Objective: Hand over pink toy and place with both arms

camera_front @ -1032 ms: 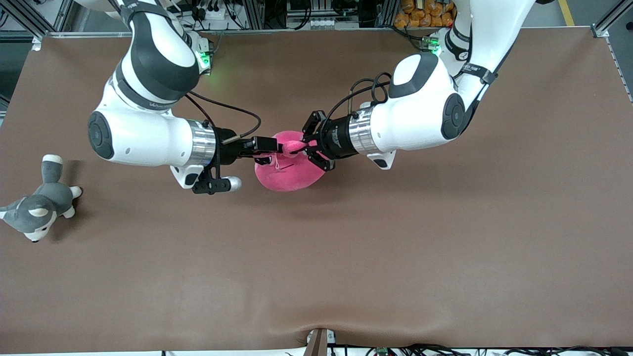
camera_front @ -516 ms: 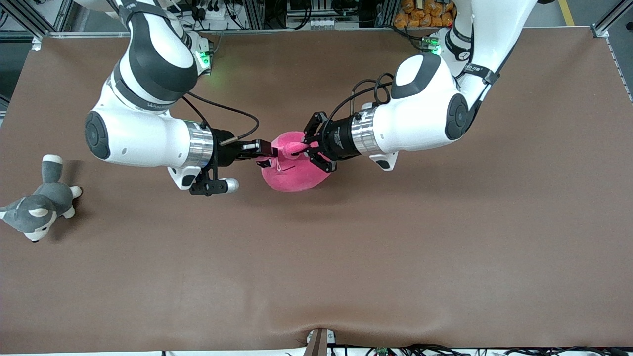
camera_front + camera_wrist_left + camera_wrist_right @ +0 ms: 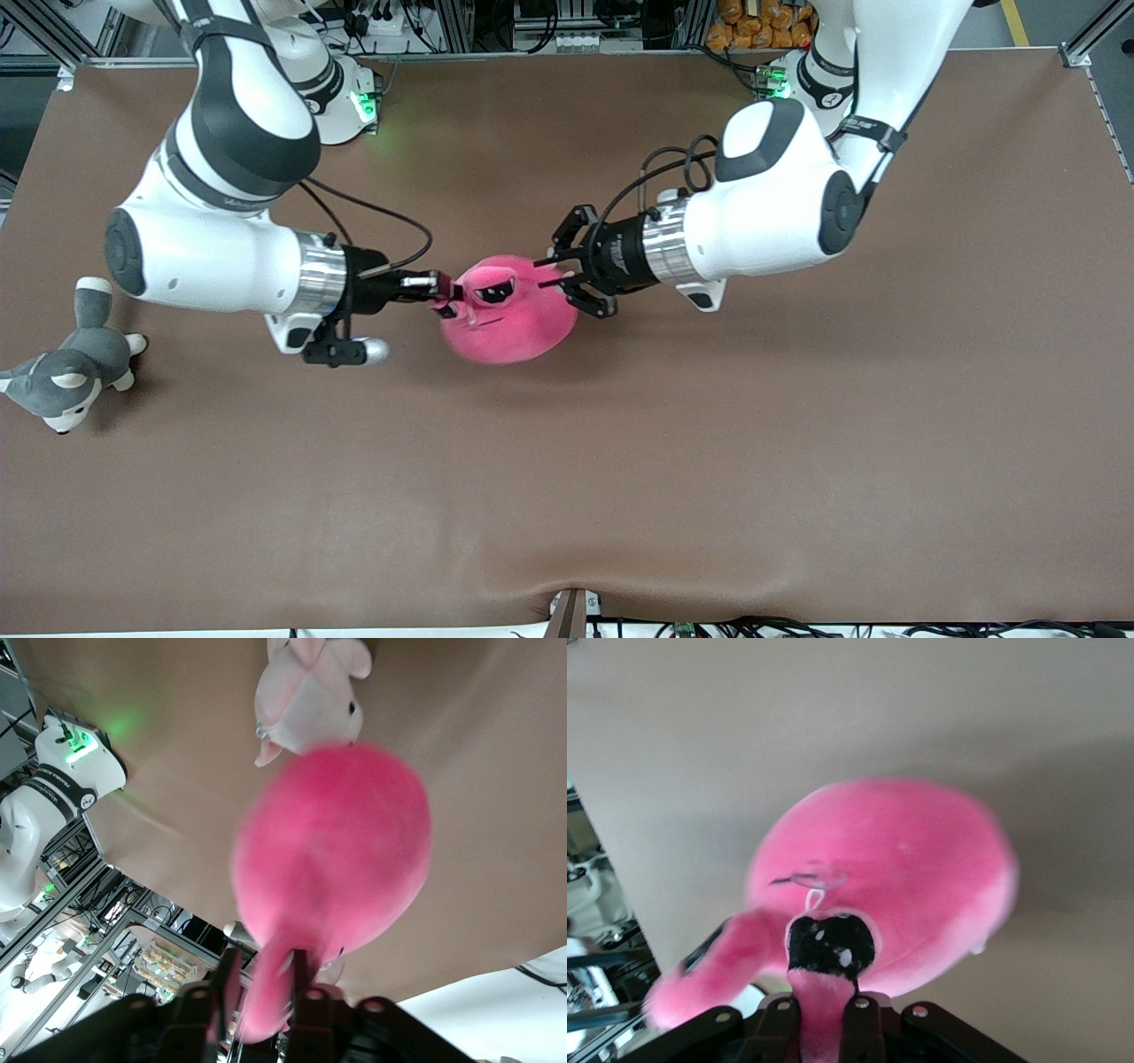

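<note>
Subject: pink toy point(image 3: 507, 317), a round hot-pink plush. It is held up over the middle of the brown desk point(image 3: 709, 461), and its shadow lies on the surface beneath it.
Orientation of the toy: in the front view its black half-lidded eyes face upward. One ear points toward each arm.
Right gripper point(image 3: 440, 297): reaches in slanting steeply down from the right arm's end of the desk, over its middle. The fingers point(image 3: 861, 1028) are clenched on one pink ear, which the right wrist view shows pinched between them. One black eye patch sits just above the pinch.
Left gripper point(image 3: 549, 273): reaches in slanting down from the left arm's end and meets the toy on the side away from the right gripper. In the left wrist view the other ear fills the gap between the fingers point(image 3: 227, 973), which are opening and letting go of it.
Support: the toy hangs between the two grippers and does not touch the desk.
Husky plush point(image 3: 66, 377): grey and white. It lies on the desk at the right arm's end, well apart from the pink toy.
Pale plush point(image 3: 306, 695): pink and white. It lies on the desk and appears only in the left wrist view, near the pink toy's body point(image 3: 341, 850).
</note>
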Robot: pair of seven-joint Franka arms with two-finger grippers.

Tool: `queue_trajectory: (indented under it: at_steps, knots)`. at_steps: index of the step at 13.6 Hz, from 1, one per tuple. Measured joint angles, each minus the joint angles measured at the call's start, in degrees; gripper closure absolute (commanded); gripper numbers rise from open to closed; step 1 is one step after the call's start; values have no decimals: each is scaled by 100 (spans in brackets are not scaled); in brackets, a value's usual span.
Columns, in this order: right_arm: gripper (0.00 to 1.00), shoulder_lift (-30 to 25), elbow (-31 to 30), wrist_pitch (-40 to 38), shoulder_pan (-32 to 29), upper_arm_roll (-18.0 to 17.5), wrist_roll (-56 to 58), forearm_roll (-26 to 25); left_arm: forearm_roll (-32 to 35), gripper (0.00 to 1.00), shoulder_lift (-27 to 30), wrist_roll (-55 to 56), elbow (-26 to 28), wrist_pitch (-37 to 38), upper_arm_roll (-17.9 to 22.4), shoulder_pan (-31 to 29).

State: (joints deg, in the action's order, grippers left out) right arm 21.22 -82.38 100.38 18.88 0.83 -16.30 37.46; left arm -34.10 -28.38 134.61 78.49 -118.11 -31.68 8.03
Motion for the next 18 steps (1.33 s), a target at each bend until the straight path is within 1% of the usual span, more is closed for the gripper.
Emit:
queue_trajectory:
  at_steps: [2,3,5,6,9,10,11,12,14,16,18]
  knots:
    - [100,0,0,-36,-238,15,300,-288,468,0,75,-228,-121,459,-4,-211]
    - [100,-1,0,-144,-392,24,516,-358,769,0,125,-543,-250,739,-4,-283]
    - [100,0,-2,-597,-765,45,912,-407,1225,0,289,-1263,-455,1212,1,-424]
    - [100,2,-12,-870,-963,50,1042,-414,1330,0,368,-1651,-477,1389,5,-558]
    - [100,15,-237,-1476,-1487,58,1182,-446,1468,0,487,-3403,-481,1955,30,-1284]
    - [100,25,-383,-1574,-1645,58,1255,-462,1635,0,497,-3989,-482,2146,33,-1546]
    - [100,38,-532,-1659,-1795,59,1354,-474,1948,0,505,-4540,-485,2319,32,-1730]
    - [100,52,-696,-1710,-1945,59,1488,-489,2382,0,531,-5134,-495,2524,30,-1824]
    - [100,98,-1030,-1737,-2267,60,1916,-505,3124,0,658,-6182,-498,2974,16,-1810]
    - [100,227,-1299,-1734,-2637,64,2282,-508,3471,0,872,-7016,-500,3290,15,-1844]
    - [100,444,-1388,-1714,-2960,66,2435,-508,3543,0,1091,-8141,-500,3427,22,-2150]
